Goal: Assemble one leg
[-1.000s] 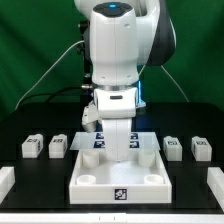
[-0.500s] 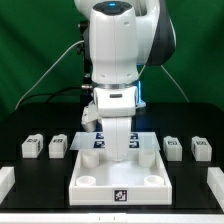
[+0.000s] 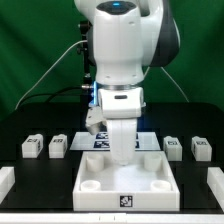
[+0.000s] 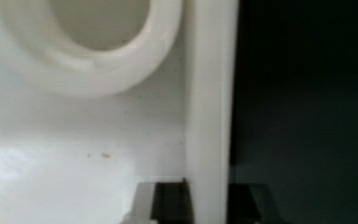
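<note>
A white square tabletop (image 3: 105,172) with round sockets in its corners lies on the black table at the front centre of the exterior view. My gripper (image 3: 122,156) stands upright over its back part, and the arm hides the fingertips there. In the wrist view the dark fingers (image 4: 165,203) sit on either side of the tabletop's raised white rim (image 4: 211,120), with one round socket (image 4: 87,45) close by. The gripper (image 4: 208,205) is shut on that rim. Two white legs (image 3: 32,147) (image 3: 58,146) lie to the exterior view's left.
Two more white legs (image 3: 172,146) (image 3: 201,149) lie to the exterior view's right. The marker board (image 3: 97,142) lies behind the tabletop, partly hidden by the arm. White blocks (image 3: 5,181) (image 3: 216,181) sit at the table's front corners.
The arm has shifted slightly to the exterior view's right, and the tabletop has slid with it toward the front edge of the table. The legs have not moved.
</note>
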`<state>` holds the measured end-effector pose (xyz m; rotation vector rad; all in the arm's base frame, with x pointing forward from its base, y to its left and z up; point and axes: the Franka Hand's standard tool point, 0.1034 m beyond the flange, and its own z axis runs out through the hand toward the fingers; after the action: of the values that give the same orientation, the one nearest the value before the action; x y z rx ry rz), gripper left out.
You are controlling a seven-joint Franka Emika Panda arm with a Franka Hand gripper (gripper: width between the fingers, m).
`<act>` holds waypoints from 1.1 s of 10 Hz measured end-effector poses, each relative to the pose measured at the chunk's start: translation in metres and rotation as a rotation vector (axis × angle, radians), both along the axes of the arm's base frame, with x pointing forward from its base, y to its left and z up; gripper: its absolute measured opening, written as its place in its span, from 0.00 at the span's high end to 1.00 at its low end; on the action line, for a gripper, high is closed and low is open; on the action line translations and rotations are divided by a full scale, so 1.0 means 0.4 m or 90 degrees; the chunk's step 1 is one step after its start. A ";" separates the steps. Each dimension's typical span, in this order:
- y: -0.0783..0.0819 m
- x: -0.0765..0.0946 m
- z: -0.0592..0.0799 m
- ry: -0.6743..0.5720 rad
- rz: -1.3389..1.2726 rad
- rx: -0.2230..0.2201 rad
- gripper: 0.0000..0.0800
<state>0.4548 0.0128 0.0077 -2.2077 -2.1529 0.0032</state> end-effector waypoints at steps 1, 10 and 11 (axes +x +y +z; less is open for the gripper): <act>0.024 0.033 0.001 -0.006 -0.002 0.004 0.92; 0.137 0.106 -0.008 0.011 0.002 0.024 0.85; 0.137 0.107 -0.007 0.010 0.002 0.024 0.63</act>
<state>0.4977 0.0675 0.0049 -2.1768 -2.1296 -0.0196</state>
